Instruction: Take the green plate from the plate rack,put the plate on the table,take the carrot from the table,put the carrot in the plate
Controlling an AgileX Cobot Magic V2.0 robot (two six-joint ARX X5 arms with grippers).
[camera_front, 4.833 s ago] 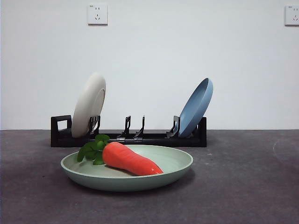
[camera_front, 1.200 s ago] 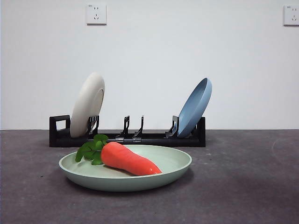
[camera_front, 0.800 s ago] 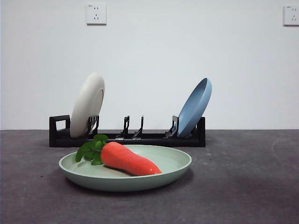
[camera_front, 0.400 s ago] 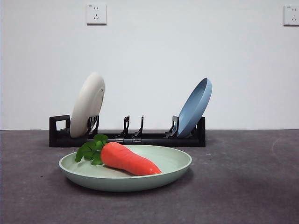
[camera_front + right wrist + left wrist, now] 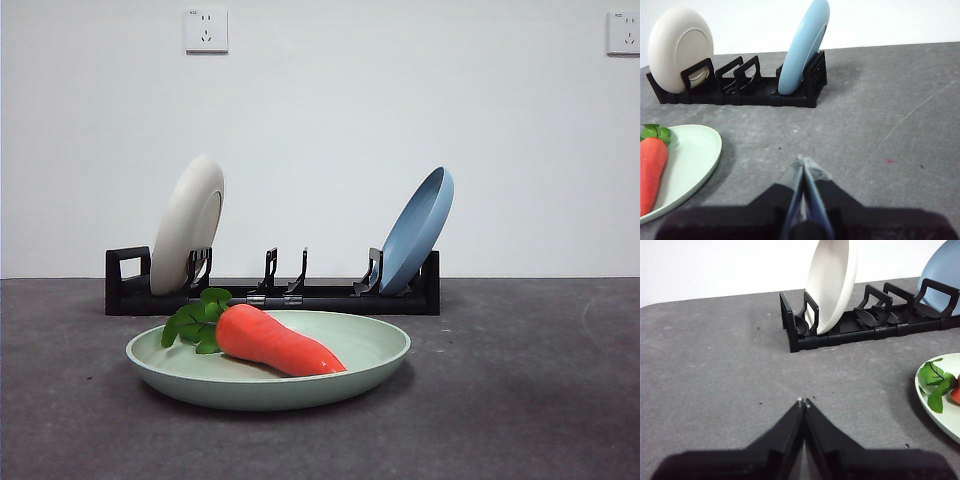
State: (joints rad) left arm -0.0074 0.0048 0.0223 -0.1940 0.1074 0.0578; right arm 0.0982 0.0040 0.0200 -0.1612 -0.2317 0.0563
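Observation:
The green plate point(image 5: 370, 358) lies flat on the table point(image 5: 520, 400) in front of the plate rack point(image 5: 330, 297). The carrot point(image 5: 275, 342) rests inside it, leaves toward the left. In the left wrist view, my left gripper point(image 5: 803, 401) is shut and empty, held over bare table left of the green plate point(image 5: 940, 407), with the plate rack point(image 5: 850, 332) beyond. My right gripper point(image 5: 801, 160) is also shut and empty, over bare table right of the green plate point(image 5: 692, 157) and the carrot point(image 5: 652, 167). Neither gripper shows in the front view.
A cream-white plate point(image 5: 188, 225) stands in the rack's left slot and a blue plate point(image 5: 418, 230) leans in its right slot. The rack's middle slots point(image 5: 287, 272) hold nothing. A white wall rises close behind the rack.
Nothing among the things has moved. Only the whole front picture sits a few pixels further left than in the oldest frame.

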